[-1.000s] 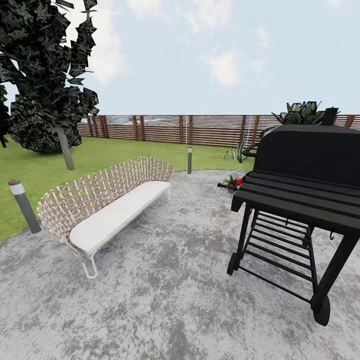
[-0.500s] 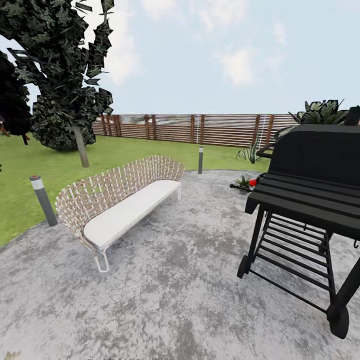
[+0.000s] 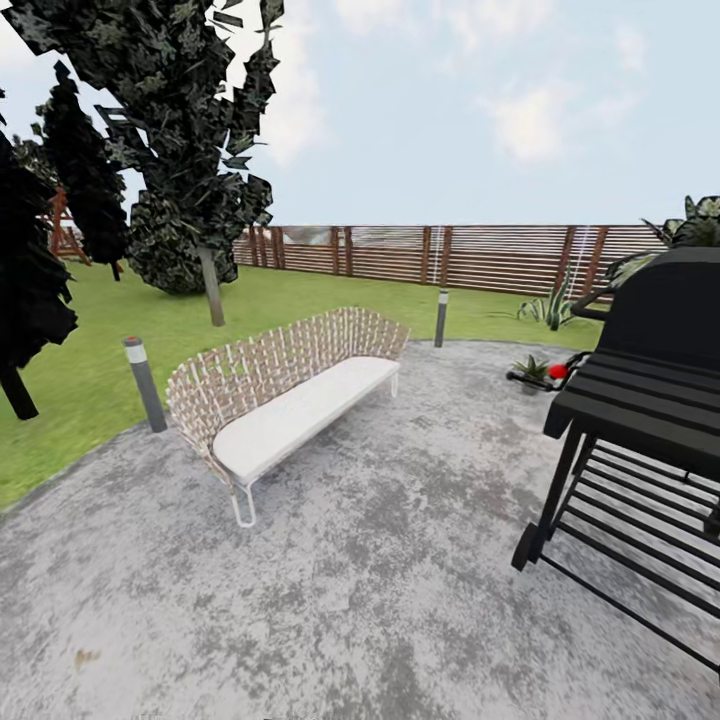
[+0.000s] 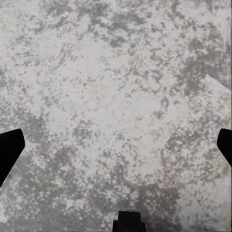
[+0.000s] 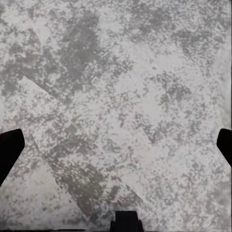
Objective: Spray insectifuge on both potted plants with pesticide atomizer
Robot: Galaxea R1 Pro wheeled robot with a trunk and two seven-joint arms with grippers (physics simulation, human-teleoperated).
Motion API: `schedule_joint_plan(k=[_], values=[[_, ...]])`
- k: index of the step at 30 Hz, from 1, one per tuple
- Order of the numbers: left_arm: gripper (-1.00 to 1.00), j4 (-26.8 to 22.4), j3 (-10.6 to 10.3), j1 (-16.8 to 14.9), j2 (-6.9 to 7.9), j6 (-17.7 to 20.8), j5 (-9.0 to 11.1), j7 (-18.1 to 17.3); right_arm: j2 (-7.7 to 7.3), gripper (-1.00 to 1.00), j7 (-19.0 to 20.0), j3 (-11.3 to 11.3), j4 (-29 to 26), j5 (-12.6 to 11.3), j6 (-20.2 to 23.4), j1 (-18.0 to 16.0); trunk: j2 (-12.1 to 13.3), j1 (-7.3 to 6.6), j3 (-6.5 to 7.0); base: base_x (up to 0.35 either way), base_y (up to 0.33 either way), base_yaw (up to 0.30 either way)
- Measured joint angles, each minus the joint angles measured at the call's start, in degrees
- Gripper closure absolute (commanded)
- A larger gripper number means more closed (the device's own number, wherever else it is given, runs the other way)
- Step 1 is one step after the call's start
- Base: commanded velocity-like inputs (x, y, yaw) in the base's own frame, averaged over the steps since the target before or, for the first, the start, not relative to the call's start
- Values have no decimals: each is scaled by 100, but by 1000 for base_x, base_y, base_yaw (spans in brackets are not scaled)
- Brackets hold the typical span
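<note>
In the head view the garden spreads ahead: green lawn (image 3: 90,370), a grey speckled round patio (image 3: 380,570) and a brown slat fence (image 3: 480,256). One small potted plant (image 3: 530,367) sits at the patio's far right edge. Beside it lies a small dark thing with a red blob (image 3: 556,372); it is too small to tell whether this is the pesticide atomizer. A spiky green plant (image 3: 548,308) stands further back by the fence. My left gripper (image 4: 116,147) and right gripper (image 5: 116,147) hang open over bare patio stone, holding nothing.
A woven bench with a white cushion (image 3: 295,385) stands on the patio left of centre. A black grill (image 3: 650,400) blocks the right side. Grey bollard lamps (image 3: 144,383) (image 3: 441,317) mark the patio edge. Dark trees (image 3: 190,150) stand on the lawn at left.
The whole head picture has slid to the right, so the camera has turned left. Bench, lamps and grill keep their places on the patio; more trees show at left.
</note>
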Motion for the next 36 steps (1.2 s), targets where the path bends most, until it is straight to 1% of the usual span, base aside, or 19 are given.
schedule_joint_plan(k=[1, 2, 3, 6, 10, 13, 18, 23, 29, 30, 31, 32, 36], values=[[-100, -14, 35, 193, 6, -113, 11, 5, -6, -100, 0, -3, 16, 1, -96, 12, 0, 0, -7, 0, 0, 268], [-100, -18, 57, 209, 8, -180, 17, 7, -8, -100, 0, -3, 18, 3, -155, 12, 0, 0, -10, 0, 0, 268], [-100, -21, 122, 222, 11, -320, 34, 12, -11, -100, 0, -3, 4, 5, -269, 12, 0, 0, -13, 0, 0, 268], [-100, -3, 400, 274, 41, -633, 56, 14, -19, -100, 1, 0, -7, 12, -476, 12, 0, 0, -24, 0, 0, 268], [-100, 8, 713, 295, 257, -758, 68, 4, -90, -100, 1, 2, -3, 15, -546, 12, 0, 0, -37, 0, 0, 268], [-100, 9, 767, 294, 299, -775, 69, -1, -106, -100, 1, 2, 2, 15, -552, 12, 0, 0, -48, 0, 0, 266], [-100, 9, 794, 300, 333, -787, 70, -7, -114, -100, 1, 3, 4, 16, -552, 12, 0, 0, -68, 0, 0, 250], [-100, 11, 792, 296, 339, -793, 62, -11, -114, -100, 1, 3, 4, 9, -559, 12, 0, 0, -85, 0, 0, 269], [-100, 10, 798, 294, 309, -796, 91, -3, -114, -100, 1, 3, 4, 14, -565, 12, 0, 0, -87, 0, 0, 280], [-100, 10, 803, 294, 312, -795, 116, -1, -114, -100, 1, 3, 3, 12, -570, 12, 0, 0, -87, 0, 0, 281], [-100, 10, 812, 294, 318, -799, 227, -4, -119, -100, 1, 2, -2, 9, -573, 12, 0, 0, -87, 0, 0, 281], [-100, 12, 810, 294, 320, -804, 266, -14, -121, -100, 1, 2, -3, 10, -574, 12, 0, 0, -87, 0, 0, 281], [-100, 11, 811, 294, 333, -813, 289, -41, -122, -100, 1, 3, -4, 11, -575, 12, 0, 0, -88, 0, 0, 281]])
